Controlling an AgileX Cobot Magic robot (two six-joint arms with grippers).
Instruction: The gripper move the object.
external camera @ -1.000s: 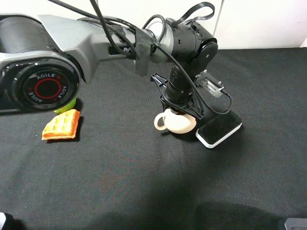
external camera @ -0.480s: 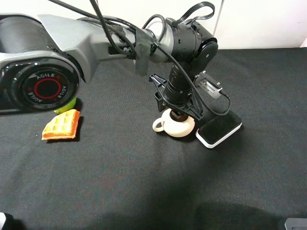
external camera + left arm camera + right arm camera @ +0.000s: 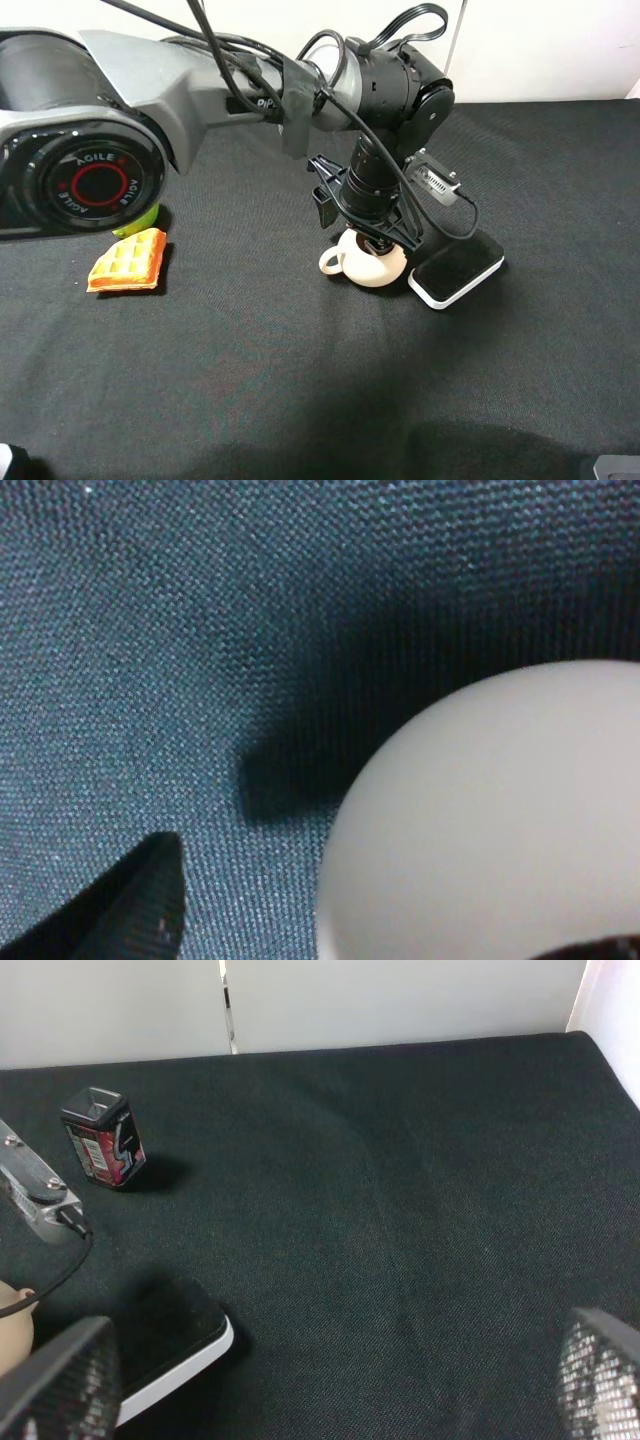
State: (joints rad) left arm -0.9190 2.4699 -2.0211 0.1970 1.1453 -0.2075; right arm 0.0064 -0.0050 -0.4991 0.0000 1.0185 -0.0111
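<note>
black cloth point(image 3: 300, 380) covers the whole work surface, with a pale wall behind it. near the middle of the cloth sits the cream teapot point(image 3: 375, 265), upright on the fabric, its loop handle point(image 3: 331, 264) turned toward the left side of the high view. just to its right, close enough that i cannot tell whether they touch, lies a black-topped white eraser block point(image 3: 456, 269). a waffle piece point(image 3: 128, 262) and a sliver of green lime point(image 3: 140, 221) lie close together on the left, partly under the big grey arm.

the left gripper point(image 3: 368, 236) stands straight down onto the teapot's mouth. from the high view one open jaw shows clear of the pot on the left, the other at its mouth, and the left wrist view shows only the pot's rounded wall point(image 3: 490, 820) and one dark fingertip point(image 3: 125, 905) over the cloth, so the claw is not gripping the rim.

the right gripper point(image 3: 330, 1385) hangs wide apart over bare cloth, with a small battery point(image 3: 103, 1137) far off.

by my reading, the step is either setting down or grasping at the pot. the next move calls for a clean vertical motion, without nudging the eraser.
</note>
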